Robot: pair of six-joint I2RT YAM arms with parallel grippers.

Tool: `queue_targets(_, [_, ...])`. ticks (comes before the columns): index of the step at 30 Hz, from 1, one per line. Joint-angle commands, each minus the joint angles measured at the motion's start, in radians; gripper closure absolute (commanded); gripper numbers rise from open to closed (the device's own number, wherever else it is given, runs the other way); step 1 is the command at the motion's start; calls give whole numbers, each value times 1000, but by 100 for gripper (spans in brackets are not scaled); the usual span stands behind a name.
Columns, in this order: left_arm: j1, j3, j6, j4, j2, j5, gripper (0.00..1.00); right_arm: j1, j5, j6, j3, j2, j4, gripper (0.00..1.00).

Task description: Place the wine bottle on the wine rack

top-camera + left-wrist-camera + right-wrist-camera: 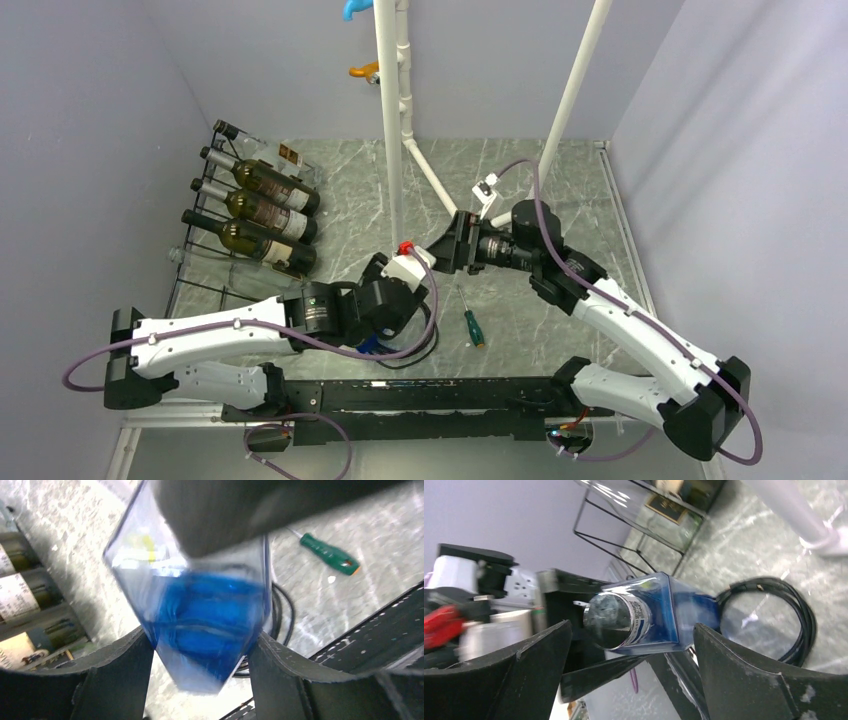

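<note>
- Wine bottle [659, 615]: clear glass with a square body and flat sides. Blue shows through most of it, and it has a round silver cap with a printed band beneath. In the left wrist view a small yellow mark shows near one end.
- Position: the bottle is held off the counter [560, 200] near its front middle. It is to the right of the wine rack [190, 285] and not touching it.
- Left pincer [200, 650]: clamped on the bottle's body, with one dark finger pressed against each flat side.
- Right pincer [631, 627]: spread wide at the cap end, with a gap between each finger and the glass.
- Wine rack: black wire, standing at the counter's left side by the wall. It carries three dark bottles [265, 212] with pale labels, lying slanted.
- Counter: grey marble pattern with white veins. A green-handled screwdriver [472, 327] lies between the two arms, and a coiled black cable [784, 610] lies near the front edge.
- Room: plain pale grey-lilac walls on three sides. A white pipe frame [390, 120] rises from the middle of the counter.
</note>
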State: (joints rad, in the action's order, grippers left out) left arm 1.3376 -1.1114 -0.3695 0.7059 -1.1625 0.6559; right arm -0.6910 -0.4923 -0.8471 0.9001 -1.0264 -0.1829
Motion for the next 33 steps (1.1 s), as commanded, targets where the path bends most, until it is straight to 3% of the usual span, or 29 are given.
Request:
queue_targets(1, [-6,1,-11,-44,64,101,100,4,7,2,94,49,77,5])
queue_targets(13, [-6,-19,-95,65,159,211,100,4,100,54,131,92,-32,0])
queue_targets(19, [-27,-44,-159,140,278,268,100,4,141,39,105,126,11,0])
queue_targets(33, [-100,-61,-513,526,536,424,100,4,131,-13,63,91,57,0])
